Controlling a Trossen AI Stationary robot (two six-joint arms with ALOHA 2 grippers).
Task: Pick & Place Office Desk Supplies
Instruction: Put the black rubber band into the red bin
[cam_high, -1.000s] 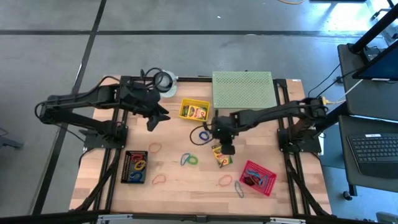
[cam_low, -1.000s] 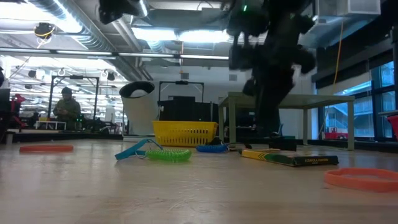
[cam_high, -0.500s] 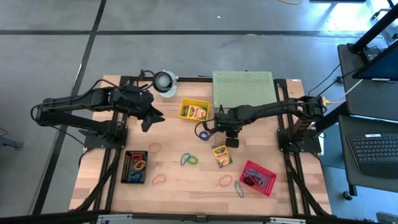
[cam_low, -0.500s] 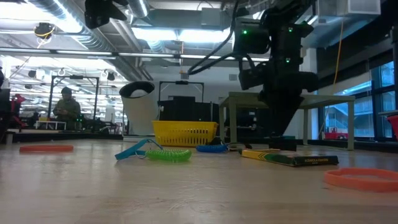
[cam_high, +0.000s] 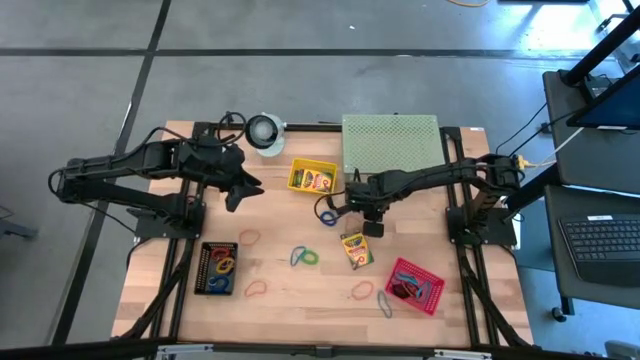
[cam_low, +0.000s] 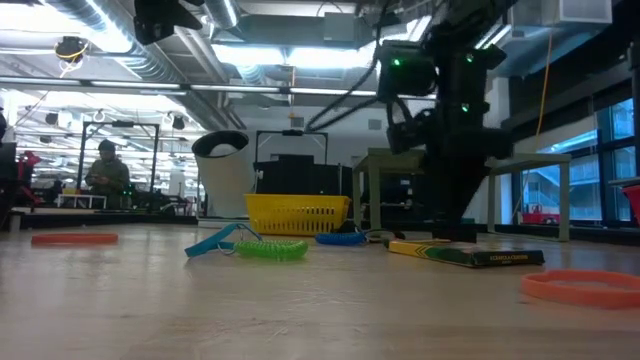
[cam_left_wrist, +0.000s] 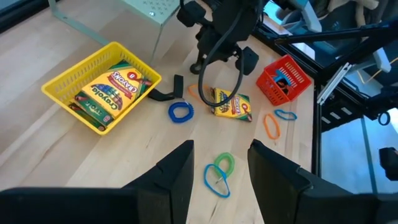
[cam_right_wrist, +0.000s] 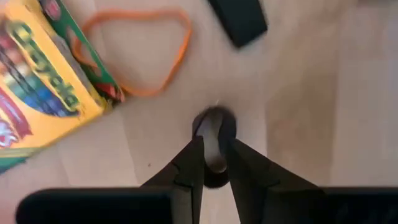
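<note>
L hand (cam_high: 237, 193), fingers spread, holds nothing, hovers left of the yellow plastic basket (cam_high: 312, 178) w/ crayon boxes. R hand (cam_right_wrist: 211, 163), just right of basket, part open above a tiny black ring on the wooden tabletop (cam_high: 280, 275); flat yellow-green crayon box (cam_high: 356, 249) just below.

table (cam_high: 280, 290) | yellow basket (cam_high: 312, 178) | crayon box (cam_high: 355, 250) | rubber bands (cam_high: 304, 257)
</note>
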